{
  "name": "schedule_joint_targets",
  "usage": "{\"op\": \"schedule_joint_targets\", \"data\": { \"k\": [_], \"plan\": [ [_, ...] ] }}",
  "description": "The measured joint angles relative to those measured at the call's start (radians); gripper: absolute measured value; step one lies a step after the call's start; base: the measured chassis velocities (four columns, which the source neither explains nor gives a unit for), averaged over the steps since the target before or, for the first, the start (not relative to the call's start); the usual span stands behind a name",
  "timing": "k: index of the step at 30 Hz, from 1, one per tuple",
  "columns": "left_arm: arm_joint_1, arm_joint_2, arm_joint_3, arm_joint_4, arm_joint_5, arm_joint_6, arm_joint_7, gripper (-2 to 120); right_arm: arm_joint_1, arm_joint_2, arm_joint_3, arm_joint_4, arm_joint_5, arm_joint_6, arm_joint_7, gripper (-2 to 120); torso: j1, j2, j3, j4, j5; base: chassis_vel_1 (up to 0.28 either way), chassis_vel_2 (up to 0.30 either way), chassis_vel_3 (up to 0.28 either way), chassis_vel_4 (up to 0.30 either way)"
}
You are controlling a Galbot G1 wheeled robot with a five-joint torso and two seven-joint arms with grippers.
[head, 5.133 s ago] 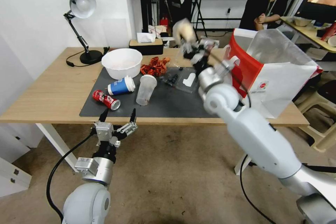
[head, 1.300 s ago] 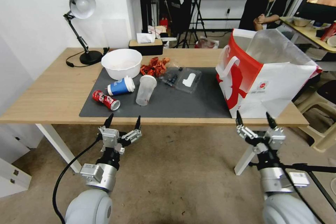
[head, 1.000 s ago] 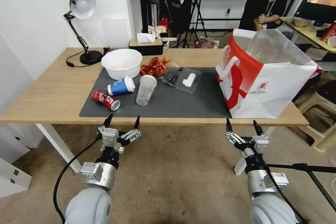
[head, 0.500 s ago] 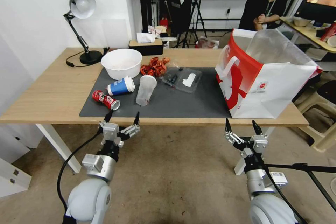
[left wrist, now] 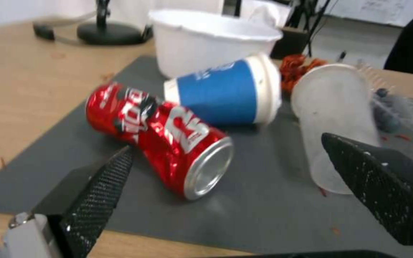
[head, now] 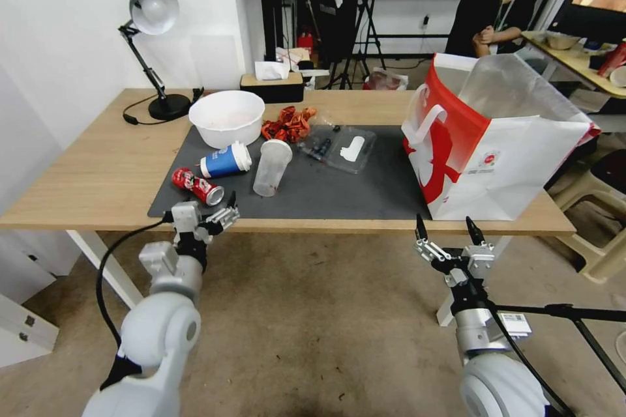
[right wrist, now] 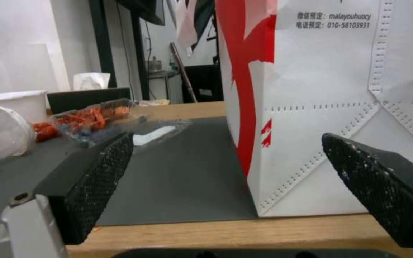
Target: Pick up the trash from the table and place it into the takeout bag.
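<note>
At the table's [head: 78,189] front edge, toward its left corner, the left gripper [head: 205,214] hangs with its fingers spread and nothing between them, aimed at the red soda can [head: 198,186]. That can lies on its side on the dark mat [head: 365,192], near the mat's front-left corner, its open silver end turned toward the gripper. Just behind it the blue paper cup [head: 225,160] lies tipped over, touching or nearly touching the can, and the white bowl [head: 227,117] stands behind that. To the right of the blue cup the clear plastic cup [head: 271,167] lies on its side, with red scraps [head: 289,122] and a clear plastic tray [head: 340,147] farther back on the mat. At the table's right end stands the takeout bag [head: 495,143], mouth open, its base reaching the front edge. Below that edge the right gripper [head: 445,236] waits, released and empty.

The can is round and lying loose, so a finger landing off-centre would likely roll it along the mat or off the front edge. The crowding matters too: the far finger could nudge the blue cup or clip the clear cup, scattering both. A light squeeze may let the smooth metal slip during the carry.
</note>
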Motion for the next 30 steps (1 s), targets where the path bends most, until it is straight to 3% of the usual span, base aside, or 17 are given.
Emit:
{"op": "schedule_joint_targets", "data": {
  "k": [7, 14, 27, 30],
  "plan": [
    [-0.125, 0.059, 0.009, 0.067, -0.158, 0.123, -0.120, 97, -0.013, 0.009, -0.003, 0.009, -0.010, 0.000, 0.000, 98, 0.000, 0.000, 0.000, -0.0001, 0.0001, 0.000, 0.000, 0.000, 0.000],
    [-0.209, 0.085, 0.031, 0.114, -0.255, 0.166, -0.199, 95, -0.019, 0.015, 0.001, 0.012, -0.017, 0.002, 0.000, 98, 0.000, 0.000, 0.000, -0.0001, 0.0000, 0.000, 0.000, 0.000, 0.000],
    [-0.254, 0.108, 0.045, 0.161, -0.276, 0.215, -0.235, 92, -0.018, 0.021, 0.003, 0.012, -0.023, 0.003, 0.000, 98, 0.000, 0.000, 0.000, -0.0001, 0.0001, 0.000, 0.000, 0.000, 0.000],
    [-0.251, 0.121, 0.040, 0.167, -0.275, 0.223, -0.236, 83, -0.017, 0.023, 0.002, 0.010, -0.024, 0.004, 0.000, 98, 0.000, 0.000, 0.000, -0.0001, 0.0002, 0.000, 0.000, 0.000, 0.000]
  ]
}}
